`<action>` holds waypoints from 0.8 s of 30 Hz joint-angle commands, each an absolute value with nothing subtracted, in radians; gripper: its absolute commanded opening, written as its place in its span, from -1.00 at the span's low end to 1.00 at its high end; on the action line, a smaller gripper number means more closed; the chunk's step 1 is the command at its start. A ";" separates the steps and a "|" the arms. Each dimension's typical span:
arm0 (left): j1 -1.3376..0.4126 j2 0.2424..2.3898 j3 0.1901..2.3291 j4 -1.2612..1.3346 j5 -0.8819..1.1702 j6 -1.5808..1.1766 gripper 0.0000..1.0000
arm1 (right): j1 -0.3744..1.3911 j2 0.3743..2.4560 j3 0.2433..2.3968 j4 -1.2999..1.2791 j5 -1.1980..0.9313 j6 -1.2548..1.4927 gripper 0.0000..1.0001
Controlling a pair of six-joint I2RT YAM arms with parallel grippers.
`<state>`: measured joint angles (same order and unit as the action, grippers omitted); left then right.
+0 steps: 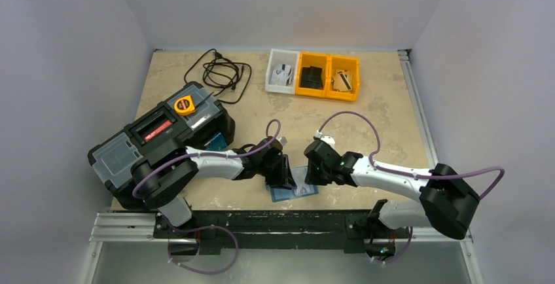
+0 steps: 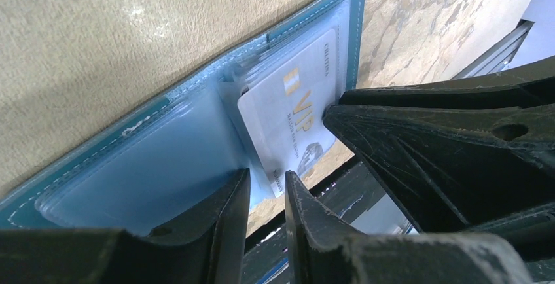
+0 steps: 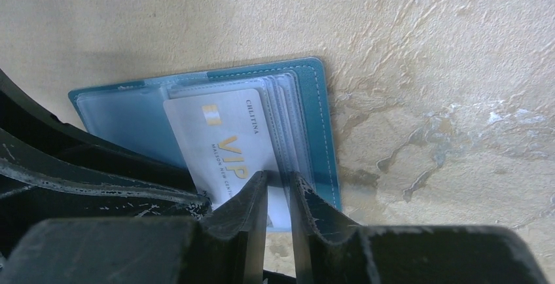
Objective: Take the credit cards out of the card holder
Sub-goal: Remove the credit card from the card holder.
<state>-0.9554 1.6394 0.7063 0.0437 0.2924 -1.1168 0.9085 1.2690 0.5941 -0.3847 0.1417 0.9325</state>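
Observation:
The teal-blue card holder [image 1: 296, 192] lies open near the table's front edge, between both grippers. It crosses the left wrist view [image 2: 131, 173] and shows in the right wrist view [image 3: 321, 114]. A pale white credit card with gold "VIP" lettering [image 2: 288, 107] [image 3: 216, 133] sticks partly out of a clear pocket toward the near edge. My left gripper [image 1: 283, 178] [image 2: 267, 179] is closed to a narrow empty gap, tips at the holder's near edge beside the card's corner. My right gripper [image 1: 313, 174] [image 3: 278, 179] is closed to a narrow gap, tips resting on the card.
A large black toolbox [image 1: 157, 140] with a yellow tape measure [image 1: 184, 105] stands at the left. A black cable [image 1: 219, 71] lies at the back. A white bin [image 1: 281, 71] and two yellow bins [image 1: 327, 74] at the back hold cards. The front rail [image 1: 262, 222] is close by.

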 commanded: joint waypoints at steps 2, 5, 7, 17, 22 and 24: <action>-0.948 1.659 0.704 0.094 0.297 -1.126 -0.50 | 0.908 1.276 0.604 -0.365 0.150 0.916 -0.72; -0.948 1.666 0.706 0.106 0.305 -1.130 -0.53 | 0.909 1.274 0.606 -0.360 0.132 0.914 -0.74; -0.948 1.666 0.707 0.111 0.308 -1.132 -0.55 | 0.913 1.275 0.608 -0.352 0.113 0.913 -0.74; -0.948 1.653 0.695 0.131 0.324 -1.144 -0.76 | 0.924 1.291 0.602 -0.361 0.128 0.929 -0.77; -0.947 1.632 0.677 0.137 0.329 -1.153 -0.94 | 0.924 1.303 0.579 -0.361 0.106 0.960 -0.81; -0.945 1.620 0.671 0.138 0.332 -1.150 -1.00 | 0.923 1.309 0.574 -0.363 0.115 0.961 -0.82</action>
